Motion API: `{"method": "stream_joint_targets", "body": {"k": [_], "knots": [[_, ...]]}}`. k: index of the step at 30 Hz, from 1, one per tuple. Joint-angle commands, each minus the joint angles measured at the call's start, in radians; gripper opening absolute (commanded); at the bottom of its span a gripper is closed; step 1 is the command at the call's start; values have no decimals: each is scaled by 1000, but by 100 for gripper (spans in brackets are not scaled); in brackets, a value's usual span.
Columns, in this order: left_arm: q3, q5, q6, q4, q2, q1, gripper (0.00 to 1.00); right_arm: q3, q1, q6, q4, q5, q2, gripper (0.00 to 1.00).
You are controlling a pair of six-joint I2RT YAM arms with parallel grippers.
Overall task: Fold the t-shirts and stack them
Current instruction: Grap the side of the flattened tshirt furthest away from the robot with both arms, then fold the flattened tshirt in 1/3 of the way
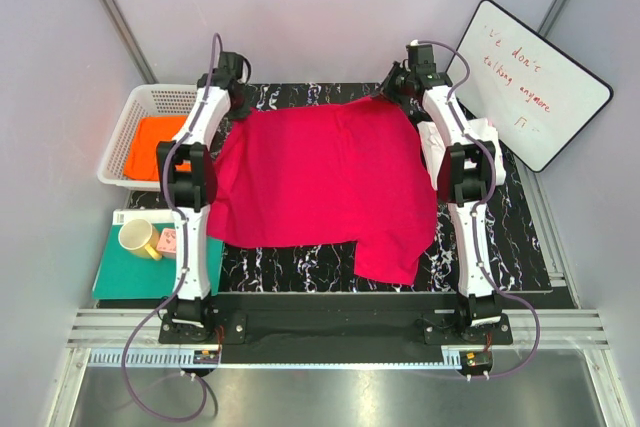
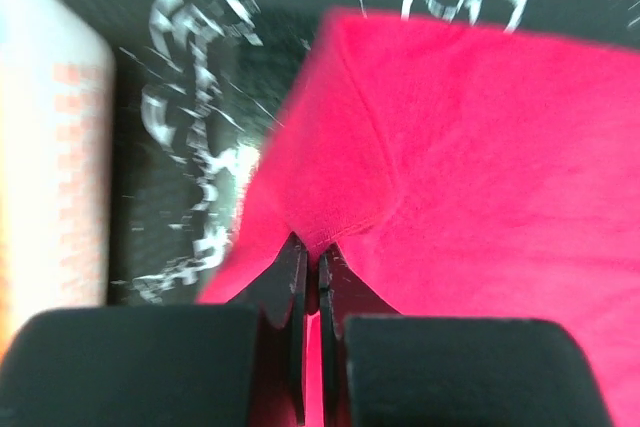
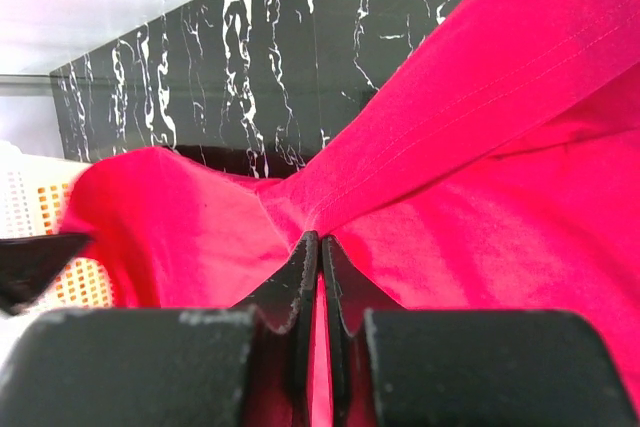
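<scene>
On the marbled table the pink shirt lies spread; left gripper and right gripper each pinch a far corner. Red writing on the whiteboard partly reads "don't … anymore".

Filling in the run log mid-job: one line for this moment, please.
phase: grasping far edge | left gripper: shut on crimson-pink t-shirt | right gripper: shut on crimson-pink t-shirt | orange t-shirt: in basket
</scene>
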Motion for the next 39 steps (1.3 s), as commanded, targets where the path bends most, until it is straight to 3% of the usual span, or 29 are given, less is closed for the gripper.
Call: {"method": "stream_joint_targets", "body": {"k": [1,9,16,29,36,39], "knots": [[41,-38,23,31,-132,20,0,-10,13,-36,-19,-10,-124,9],[-35,-66,27,19,-211,31,0,-51,13,-86,-64,-12,-216,9],[-39,-144,7,-105,-215,35,0,-114,13,-128,-154,-33,-309,9],[-31,-236,-71,-370,-149,37,0,-525,16,-168,-254,-87,-473,8],[-101,-261,-120,-467,-141,37,0,-616,29,-188,-329,-104,-503,8],[-132,-267,-125,-498,-144,37,21,-610,36,-208,-381,-128,-452,8]]}}
